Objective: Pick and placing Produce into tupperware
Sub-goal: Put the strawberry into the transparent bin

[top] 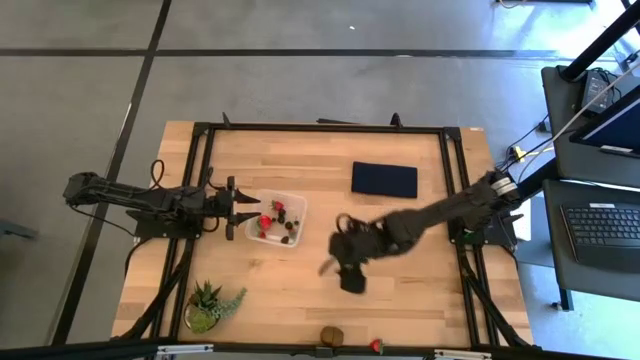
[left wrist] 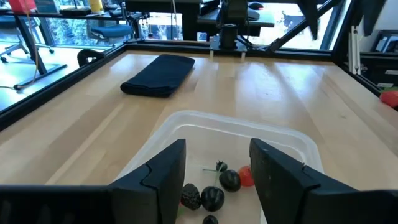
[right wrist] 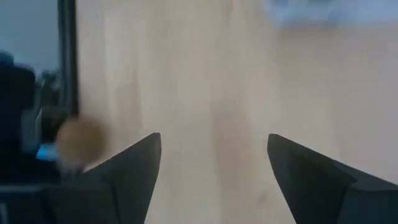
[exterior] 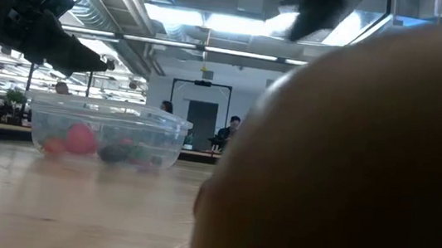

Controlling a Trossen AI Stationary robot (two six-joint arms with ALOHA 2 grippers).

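Note:
The clear tupperware (top: 276, 220) sits left of the table's middle and holds red strawberries (top: 265, 222) and dark berries (left wrist: 214, 196). My left gripper (top: 250, 212) hovers open at its left rim, fingers above the container's inside (left wrist: 217, 180). My right gripper (top: 340, 275) is open above bare wood right of the tupperware, its fingers (right wrist: 214, 168) touching nothing. The brown kiwi (top: 332, 335) lies at the near edge, blurred in the right wrist view (right wrist: 78, 143) and filling the low view (exterior: 350, 164). A loose strawberry (top: 376, 345) lies beside it.
A folded dark blue cloth (top: 384, 180) lies toward the far edge. A spiky green potted plant (top: 210, 305) stands at the near left corner. A black frame (top: 320, 128) runs around the table. Bare wood stretches between the tupperware and the kiwi.

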